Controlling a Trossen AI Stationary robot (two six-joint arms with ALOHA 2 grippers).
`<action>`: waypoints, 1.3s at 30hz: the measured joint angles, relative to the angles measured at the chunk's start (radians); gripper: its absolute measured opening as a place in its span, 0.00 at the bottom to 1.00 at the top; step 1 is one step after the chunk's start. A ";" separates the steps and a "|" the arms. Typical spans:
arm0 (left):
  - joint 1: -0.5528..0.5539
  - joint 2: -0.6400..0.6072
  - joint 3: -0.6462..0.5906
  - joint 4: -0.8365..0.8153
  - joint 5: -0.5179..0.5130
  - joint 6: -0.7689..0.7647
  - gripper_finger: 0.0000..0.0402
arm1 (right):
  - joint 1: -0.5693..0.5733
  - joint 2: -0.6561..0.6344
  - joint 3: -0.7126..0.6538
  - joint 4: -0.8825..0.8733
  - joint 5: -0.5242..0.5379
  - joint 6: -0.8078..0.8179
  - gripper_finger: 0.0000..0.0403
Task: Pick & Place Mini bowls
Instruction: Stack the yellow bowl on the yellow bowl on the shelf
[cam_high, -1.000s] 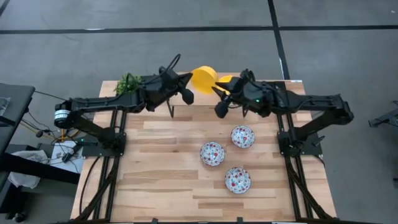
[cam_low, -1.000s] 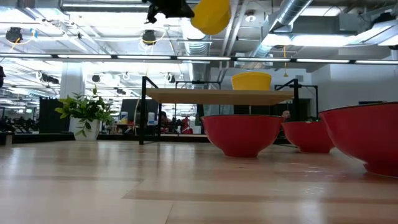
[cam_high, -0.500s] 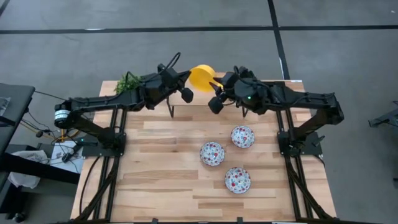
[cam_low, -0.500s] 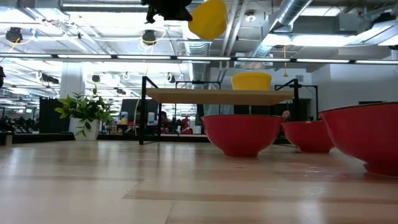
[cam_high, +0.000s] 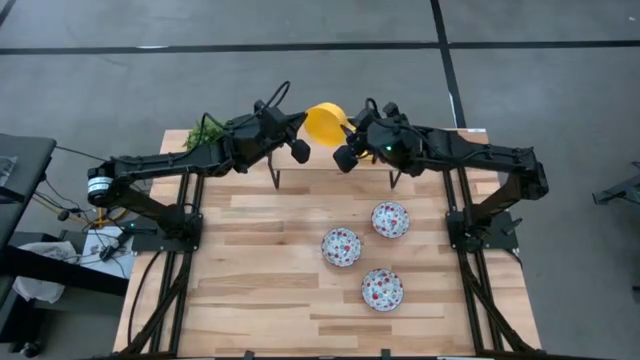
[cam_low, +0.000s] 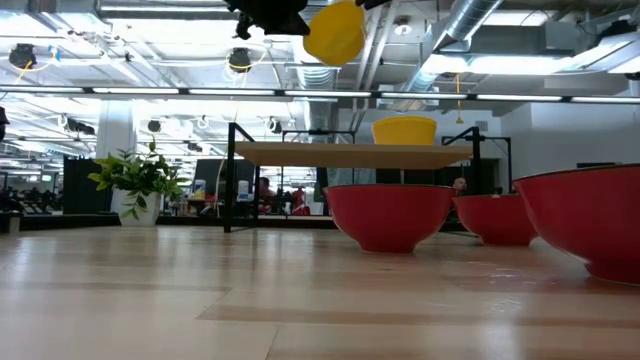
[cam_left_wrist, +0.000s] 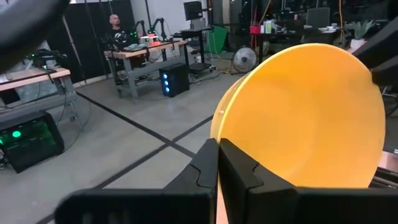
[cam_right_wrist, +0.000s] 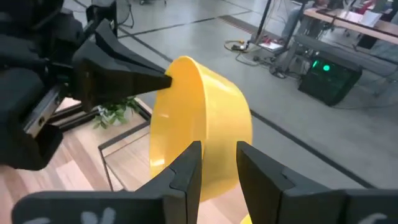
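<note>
The left gripper (cam_high: 297, 133) pinches one plain yellow bowl (cam_high: 326, 124) by its rim, its jaws pressed onto the thin wall. The bowl hangs tilted on edge, high above the back of the wooden surface (cam_high: 270, 260), so its open mouth and far rim stay free. That free rim seems to be the reason for the pose: the right gripper (cam_high: 347, 145) has its jaws spread to either side of the opposite edge, as the right wrist view shows, with the yellow wall sitting in the gap between its fingers (cam_right_wrist: 186, 171). They have not closed on it, so the weight rests entirely with the left arm. This reads as a mid-air handover between the arms.

A second yellow bowl (cam_low: 404, 130) rests on a raised shelf (cam_low: 350, 154) at the back, likely the place where these bowls are kept. Three speckled bowls (cam_high: 341, 246) sit upright and apart on the surface nearer the front, untouched. A small potted plant (cam_high: 206, 133) stands at the back left corner, clear of both arms.
</note>
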 joint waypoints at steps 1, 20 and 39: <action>0.000 0.000 0.000 0.000 0.000 0.000 0.01 | -0.003 0.001 0.001 0.002 -0.002 0.001 0.23; 0.001 0.000 0.000 0.000 0.022 -0.002 0.01 | -0.044 0.020 0.000 -0.023 -0.015 0.001 0.09; -0.022 0.000 0.000 0.023 0.184 0.000 0.26 | -0.054 0.024 -0.001 -0.175 0.037 0.086 0.00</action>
